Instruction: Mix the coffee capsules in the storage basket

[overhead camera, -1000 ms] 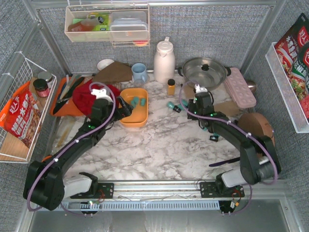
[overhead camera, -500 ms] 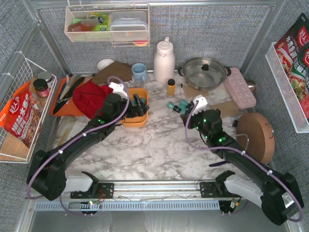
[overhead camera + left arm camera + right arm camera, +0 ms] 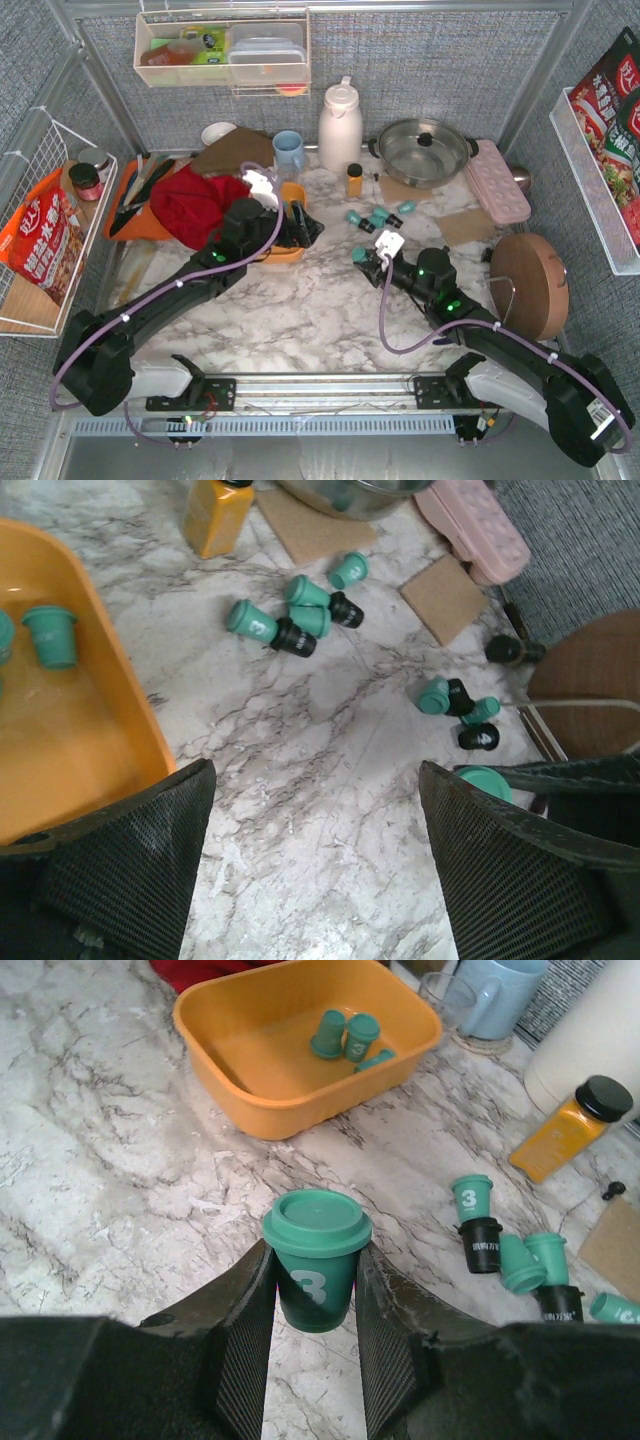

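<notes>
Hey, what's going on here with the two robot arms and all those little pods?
The robot is collecting coffee capsules into the orange storage basket. The right gripper is shut on a teal capsule marked 3, over the table near the basket. The left gripper is open and empty by the basket's right edge. Three teal ones lie in the basket; more teal and black ones are scattered beyond.

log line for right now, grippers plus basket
left gripper: open, empty, beside storage basket | right gripper: shut on teal capsule, short of basket | in basket: three teal capsules | loose capsules: on table
</notes>
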